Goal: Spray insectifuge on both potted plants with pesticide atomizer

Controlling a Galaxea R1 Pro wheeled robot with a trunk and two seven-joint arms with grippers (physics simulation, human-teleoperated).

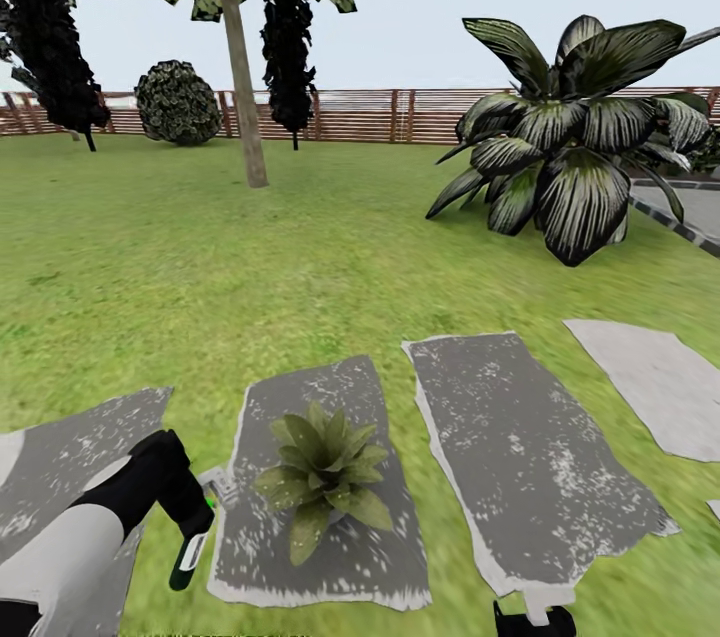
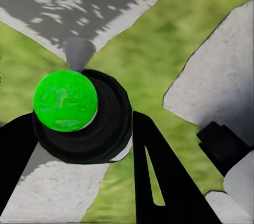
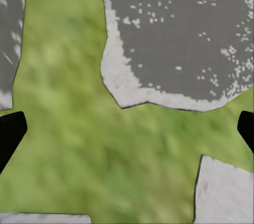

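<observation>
Atomizer [image 2: 79, 113], green-capped, no legible label, clamped in left gripper [image 2: 79, 129] at nine o'clock of potted plant [image 1: 325, 472]; right gripper [image 3: 127, 129] jaws spread wide over lawn [image 3: 106, 145].

Ground: lawn [image 1: 250, 267], green, running back to a slatted fence [image 1: 350, 115].
Slabs: grey stepping slabs [image 1: 530, 457] set in the grass, separated by green strips.
On slab: one potted plant [image 1: 322, 472], upright, on the left-centre slab.

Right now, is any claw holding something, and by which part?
The left claw grips the pesticide atomizer around its dark body, below the green top. The right claw is open and holds nothing.
</observation>
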